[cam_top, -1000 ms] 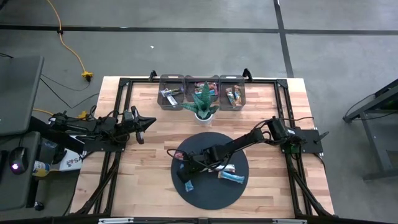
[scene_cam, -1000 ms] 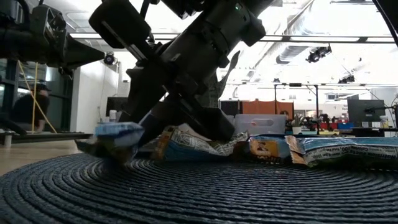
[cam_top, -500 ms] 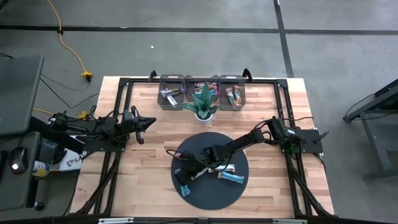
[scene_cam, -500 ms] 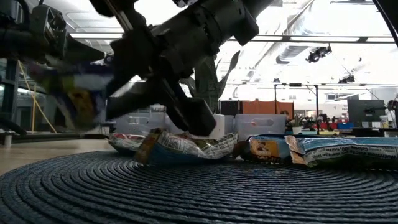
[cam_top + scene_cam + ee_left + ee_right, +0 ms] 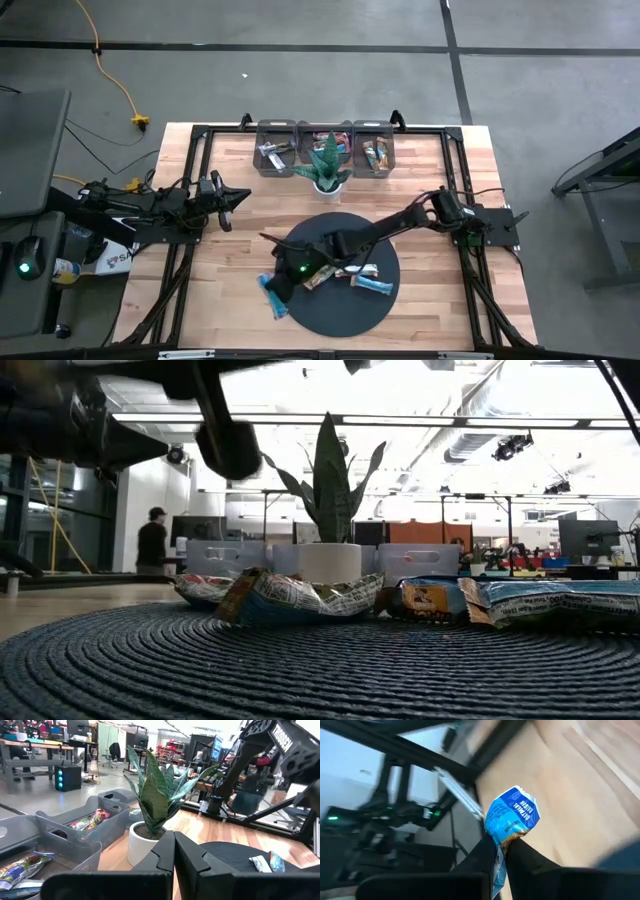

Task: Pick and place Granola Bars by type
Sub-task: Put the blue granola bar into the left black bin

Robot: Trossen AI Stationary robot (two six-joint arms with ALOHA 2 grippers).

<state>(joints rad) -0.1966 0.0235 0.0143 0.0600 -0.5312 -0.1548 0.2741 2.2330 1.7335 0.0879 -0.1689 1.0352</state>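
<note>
From above, we see the right gripper (image 5: 283,292) out over the left edge of the round dark mat (image 5: 340,310), its fingers closed on a blue granola bar (image 5: 272,296). More bars (image 5: 362,280) lie on the mat, and three grey bins (image 5: 325,146) flanking a potted plant (image 5: 327,165) hold sorted ones. The left gripper (image 5: 238,197) waits at the bench's (image 5: 430,200) left side.

At mat level, crinkled wrapped bars (image 5: 300,598) rest flat.

In the left wrist view, its fingers (image 5: 162,856) are pressed together, holding nothing.

In the right wrist view, the fingers (image 5: 530,865) pinch the blue bar (image 5: 512,815) near one end; we judge it light, its foil slick and pliable, best gripped across the narrow middle.
</note>
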